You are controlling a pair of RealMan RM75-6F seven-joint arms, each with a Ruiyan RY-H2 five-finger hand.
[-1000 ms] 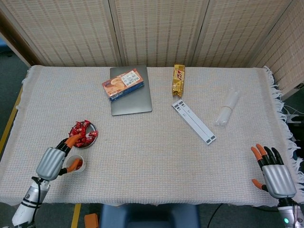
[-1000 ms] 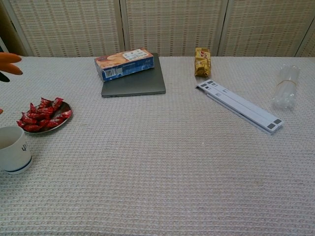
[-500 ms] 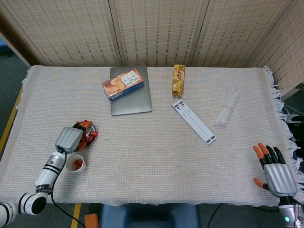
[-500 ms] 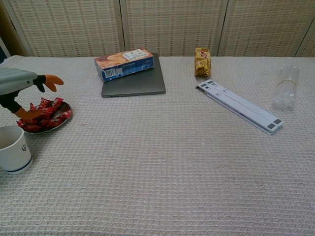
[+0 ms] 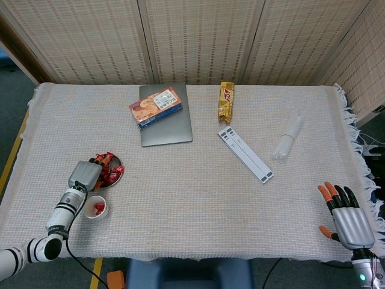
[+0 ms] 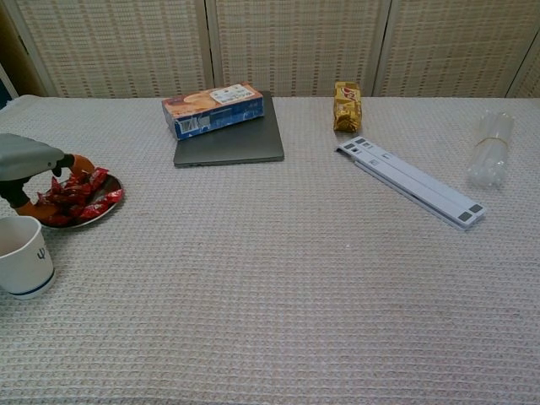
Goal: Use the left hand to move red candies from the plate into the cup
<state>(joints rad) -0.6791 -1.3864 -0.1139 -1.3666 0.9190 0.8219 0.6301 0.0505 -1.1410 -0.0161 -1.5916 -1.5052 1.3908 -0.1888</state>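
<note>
Left hand (image 5: 85, 175) down over plate (image 6: 107, 207), fingers in among red candies (image 6: 84, 196); grip on one can't be told. Pick step, prob. Next: pinch one, lift, carry to cup (image 6: 24, 257) just beside. Right hand (image 5: 349, 224) idle, fingers spread.

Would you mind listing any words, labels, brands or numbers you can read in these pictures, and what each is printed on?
No text can be read outright.
Cup: a small dark mark on its side, too small to read.
Biscuit box: a white label and a barcode, print blurred.
Yellow snack packet: a red logo, lettering illegible.
Red candies: wrappers show no legible print.
</note>
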